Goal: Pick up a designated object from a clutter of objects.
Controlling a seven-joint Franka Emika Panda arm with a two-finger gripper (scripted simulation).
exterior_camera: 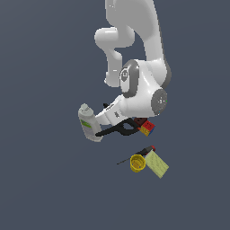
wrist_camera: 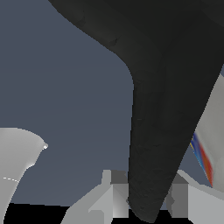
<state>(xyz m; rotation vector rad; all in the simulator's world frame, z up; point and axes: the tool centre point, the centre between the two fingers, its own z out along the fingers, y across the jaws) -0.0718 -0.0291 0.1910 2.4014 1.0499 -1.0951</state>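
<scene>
The black spring clamp (exterior_camera: 117, 130) lies among the clutter, between the white bottle with a green label (exterior_camera: 90, 123) and the red-brown and multicoloured blocks (exterior_camera: 146, 127). Its long handles point toward the bottle. My gripper (exterior_camera: 122, 122) is down over the clamp, with the hand hiding its fingers in the exterior view. In the wrist view my gripper (wrist_camera: 146, 199) has its two grey fingers (wrist_camera: 114, 192) pressed against either side of a thick black clamp limb (wrist_camera: 162, 109), shut on it. I cannot tell whether the clamp is off the ground.
A yellow cup (exterior_camera: 137, 163), a pale yellow box (exterior_camera: 156, 164) and a thin black-and-red tool (exterior_camera: 135, 155) lie a little apart from the clamp. In the wrist view the white bottle (wrist_camera: 15, 162) and a pale robot part (wrist_camera: 201, 157) flank the clamp.
</scene>
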